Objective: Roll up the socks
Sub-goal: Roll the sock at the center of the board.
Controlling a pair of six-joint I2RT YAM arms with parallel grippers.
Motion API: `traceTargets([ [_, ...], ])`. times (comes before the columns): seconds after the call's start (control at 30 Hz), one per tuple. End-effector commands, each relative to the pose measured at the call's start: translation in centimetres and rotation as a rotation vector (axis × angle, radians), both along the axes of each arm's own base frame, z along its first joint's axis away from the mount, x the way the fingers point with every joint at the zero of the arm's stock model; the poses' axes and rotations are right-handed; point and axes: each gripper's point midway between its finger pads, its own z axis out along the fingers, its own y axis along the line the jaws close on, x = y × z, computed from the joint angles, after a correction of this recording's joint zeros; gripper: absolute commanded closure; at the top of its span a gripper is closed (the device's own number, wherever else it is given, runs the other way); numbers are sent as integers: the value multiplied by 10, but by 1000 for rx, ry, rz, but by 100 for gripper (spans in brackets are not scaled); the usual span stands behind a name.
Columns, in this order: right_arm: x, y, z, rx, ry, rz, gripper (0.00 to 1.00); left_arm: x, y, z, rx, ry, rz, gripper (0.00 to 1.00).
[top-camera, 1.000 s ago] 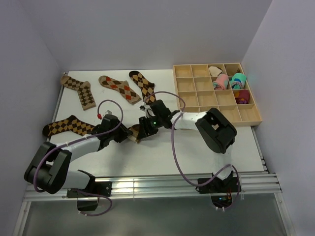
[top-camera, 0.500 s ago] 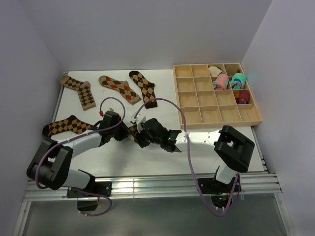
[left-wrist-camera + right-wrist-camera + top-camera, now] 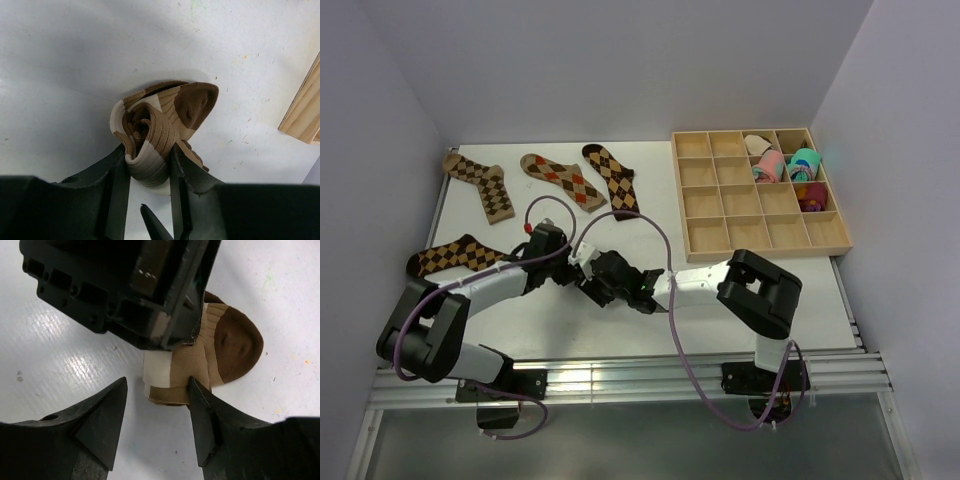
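A brown-and-cream striped sock (image 3: 160, 120), partly rolled into a stubby bundle, lies on the white table with its dark toe sticking out. My left gripper (image 3: 148, 160) is shut on the rolled end, a finger pressed to each side. In the right wrist view the same sock (image 3: 200, 360) sits under the left gripper's black body (image 3: 145, 285). My right gripper (image 3: 157, 387) stands open around the roll's end, its right fingertip touching the cloth and the left one apart. From above, both grippers meet at mid-table (image 3: 592, 280) and cover most of the sock.
Three argyle socks (image 3: 480, 183) (image 3: 563, 180) (image 3: 611, 175) lie flat at the back, and another (image 3: 460, 257) at the left beside my left arm. The wooden compartment tray (image 3: 765, 252) stands at the right, holding pink and teal bundles (image 3: 785, 165).
My right arm has swung round and now reaches the sock low from the right, with its jaws wider. The left gripper has kept its hold and shifted only slightly.
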Motion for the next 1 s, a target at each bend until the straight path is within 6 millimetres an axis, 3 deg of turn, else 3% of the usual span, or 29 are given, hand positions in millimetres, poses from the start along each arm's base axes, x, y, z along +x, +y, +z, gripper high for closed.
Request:
traceTargets([
  [0.0,4,9,-4,-36,-36,12,40,-14,5,-16,48,72,-43,75],
  [0.33,9,-4,-51,-181,-21,-15,42,-17,-7,-15,3,79,-101,76],
  [0.43,9,-6,-58,-204,-17,-14,55,-20,-10,-15,-13,87,-120,77],
  [0.47,9,-6,-59,-205,-13,-11,67,-21,-12,-14,-21,91,-127,77],
  [0.53,5,-6,-61,-210,5,2,80,-20,-13,-14,-23,89,-132,77],
  [0.57,3,-6,-62,-210,17,10,91,-21,-12,-14,-22,89,-131,76],
  [0.67,-6,-4,-59,-192,83,42,100,-19,-11,-11,-17,77,-123,66],
  [0.8,-19,-2,-49,-120,241,81,100,-14,-1,-4,10,36,-67,39],
  [0.97,-29,-9,-40,-74,438,107,100,-7,10,17,7,-38,23,21],
])
